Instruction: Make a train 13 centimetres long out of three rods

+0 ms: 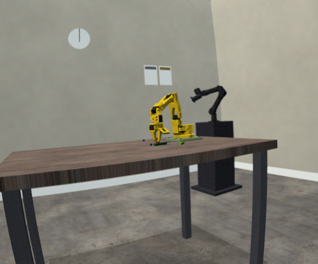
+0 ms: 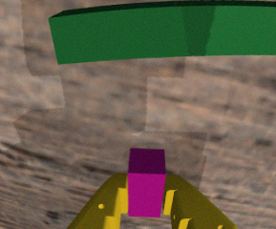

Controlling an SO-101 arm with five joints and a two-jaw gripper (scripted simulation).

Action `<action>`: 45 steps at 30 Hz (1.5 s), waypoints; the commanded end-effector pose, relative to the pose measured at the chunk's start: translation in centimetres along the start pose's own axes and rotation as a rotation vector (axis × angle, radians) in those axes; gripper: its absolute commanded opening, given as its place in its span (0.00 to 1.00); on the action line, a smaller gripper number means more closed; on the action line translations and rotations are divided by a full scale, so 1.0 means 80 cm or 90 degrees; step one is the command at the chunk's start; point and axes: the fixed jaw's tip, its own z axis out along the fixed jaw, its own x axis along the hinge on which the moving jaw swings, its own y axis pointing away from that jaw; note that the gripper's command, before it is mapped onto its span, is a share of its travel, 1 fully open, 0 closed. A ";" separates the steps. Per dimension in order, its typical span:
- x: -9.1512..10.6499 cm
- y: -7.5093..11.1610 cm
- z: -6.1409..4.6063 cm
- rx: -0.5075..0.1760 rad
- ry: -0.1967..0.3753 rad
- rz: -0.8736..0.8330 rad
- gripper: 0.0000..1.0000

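My yellow gripper point(image 2: 147, 206) is shut on a short magenta rod point(image 2: 147, 183) and holds it level between the fingertips, close over the table. In the exterior view the gripper point(image 1: 156, 140) points down at the far part of the table. A long green rod point(image 2: 176, 37) lies flat on the wood just beyond the magenta rod, running left to right; it also shows in the exterior view point(image 1: 160, 143). A small blue rod point(image 1: 151, 144) lies by the green rod's left end. Another blue rod point(image 1: 143, 139) lies further back. A lime rod point(image 1: 181, 143) lies to the right.
The arm's base stands on a pale green plate point(image 1: 184, 138) at the table's far side. A black robot arm point(image 1: 210, 99) on a dark pedestal point(image 1: 215, 159) stands behind the table. The table's right edge is near the base.
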 end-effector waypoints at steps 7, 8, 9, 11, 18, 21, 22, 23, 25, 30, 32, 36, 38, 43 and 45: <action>0.000 0.007 0.007 -0.019 0.001 -0.005 0.00; 0.000 0.007 0.007 -0.019 0.001 -0.005 0.00; 0.000 0.007 0.007 -0.019 0.001 -0.005 0.00; 0.000 0.007 0.007 -0.019 0.001 -0.005 0.00; 0.000 0.007 0.007 -0.019 0.001 -0.005 0.05; 0.000 0.007 0.007 -0.019 0.001 -0.005 0.06; 0.000 0.007 0.007 -0.019 0.001 -0.005 0.06; 0.000 0.007 0.007 -0.019 0.001 -0.005 0.06; 0.000 0.007 0.007 -0.019 0.001 -0.005 0.06; 0.000 0.007 0.007 -0.019 0.001 -0.005 0.06; 0.000 0.007 0.007 -0.019 0.001 -0.005 0.07; 0.000 0.007 0.007 -0.019 0.001 -0.005 0.09; 0.000 0.007 0.007 -0.019 0.001 -0.005 0.10; 0.000 0.007 0.007 -0.019 0.001 -0.005 0.12; 0.000 0.007 0.007 -0.019 0.001 -0.005 0.14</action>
